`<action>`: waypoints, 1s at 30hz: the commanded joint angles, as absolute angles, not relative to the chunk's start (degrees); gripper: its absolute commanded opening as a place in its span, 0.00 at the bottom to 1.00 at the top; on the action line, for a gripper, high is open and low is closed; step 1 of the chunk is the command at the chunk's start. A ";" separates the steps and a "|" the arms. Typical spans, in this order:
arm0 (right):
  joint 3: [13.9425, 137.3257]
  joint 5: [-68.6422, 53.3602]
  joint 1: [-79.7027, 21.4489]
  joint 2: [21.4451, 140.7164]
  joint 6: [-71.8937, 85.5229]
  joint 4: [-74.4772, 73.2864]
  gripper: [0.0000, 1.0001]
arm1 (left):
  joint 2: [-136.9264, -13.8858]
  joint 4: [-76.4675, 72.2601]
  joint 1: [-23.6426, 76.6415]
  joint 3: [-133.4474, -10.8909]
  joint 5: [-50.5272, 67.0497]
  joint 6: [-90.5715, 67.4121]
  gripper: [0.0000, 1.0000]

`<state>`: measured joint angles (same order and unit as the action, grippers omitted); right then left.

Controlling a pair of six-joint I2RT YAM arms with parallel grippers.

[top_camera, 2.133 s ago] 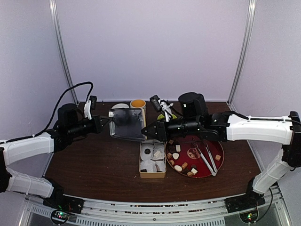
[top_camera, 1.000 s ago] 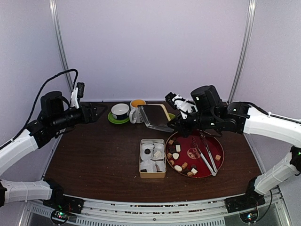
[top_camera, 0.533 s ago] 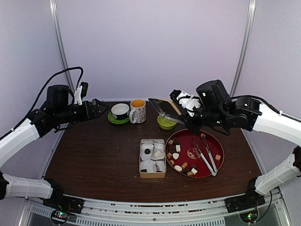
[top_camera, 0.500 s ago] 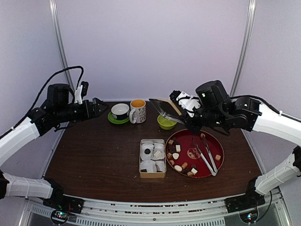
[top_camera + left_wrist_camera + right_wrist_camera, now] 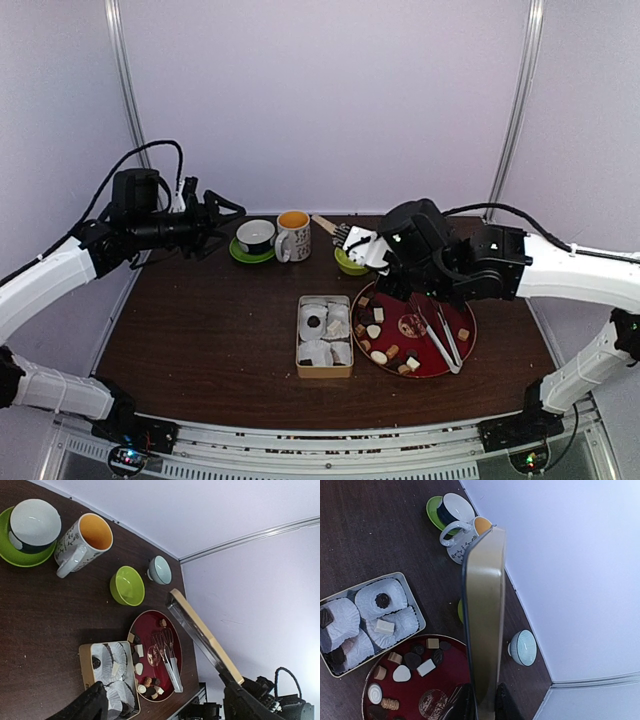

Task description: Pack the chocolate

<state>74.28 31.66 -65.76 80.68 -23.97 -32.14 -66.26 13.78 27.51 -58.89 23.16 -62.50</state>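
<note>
Chocolate pieces point(image 5: 401, 673) in tan, dark brown and cream lie on the red plate point(image 5: 428, 358) and in paper liners point(image 5: 367, 592) inside the tan box point(image 5: 325, 373). Nothing can be read: the mug point(image 5: 293, 240) print and the plate's gold emblem point(image 5: 410, 326) are too small. The right gripper point(image 5: 482, 706), above the plate's far edge, clamps the box lid point(image 5: 482, 605) by one end. The left gripper point(image 5: 222, 218) hangs wide and empty, well apart at the far left.

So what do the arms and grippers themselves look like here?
Both arms have white shells on the long links and black joints. A black cable loops above the left arm; another arcs over the right arm. The left gripper and right gripper are black with white fittings.
</note>
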 commanded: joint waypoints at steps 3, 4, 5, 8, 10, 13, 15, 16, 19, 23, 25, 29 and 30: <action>74.96 39.62 -70.14 84.34 -25.57 -31.27 0.00 | -68.09 11.43 29.28 -56.87 24.10 -65.95 0.84; 75.23 39.90 -70.82 84.90 -24.94 -31.81 0.00 | -68.23 11.38 29.84 -56.37 23.48 -65.63 0.84; 75.53 40.22 -71.43 85.41 -24.17 -32.46 0.00 | -68.39 11.27 30.43 -55.99 22.94 -65.18 0.84; 75.57 41.50 -73.21 86.80 -21.65 -33.75 0.00 | -68.96 11.02 31.76 -54.66 21.89 -64.27 0.84; 75.25 42.52 -74.41 88.20 -19.90 -34.43 0.00 | -68.95 10.36 32.20 -53.31 21.18 -64.60 0.85; 75.18 45.43 -76.01 90.71 -16.62 -35.53 0.00 | -68.97 8.41 32.66 -50.93 21.02 -65.09 0.85; 75.74 47.98 -77.02 92.79 -13.79 -37.10 0.00 | -69.43 8.18 32.75 -50.11 21.25 -64.75 0.85; 76.14 49.01 -77.58 93.87 -12.21 -38.12 0.00 | -69.70 8.10 32.86 -49.73 21.34 -64.35 0.85; 76.75 52.48 -79.53 96.54 -7.92 -39.86 0.00 | -70.46 7.40 33.23 -48.27 21.78 -62.87 0.85; 77.37 56.88 -82.05 100.22 -3.22 -42.03 0.00 | -71.51 5.66 33.47 -46.42 23.29 -60.15 0.86; 77.68 58.87 -83.14 102.33 -2.08 -42.69 0.00 | -71.54 5.92 33.46 -45.88 22.97 -58.49 0.87; 78.16 60.24 -84.57 105.31 0.32 -43.84 0.00 | -72.15 6.36 33.49 -45.07 22.91 -55.99 0.87; 78.34 60.33 -84.86 105.89 0.75 -44.00 0.00 | -72.53 6.43 33.49 -45.09 23.12 -55.49 0.87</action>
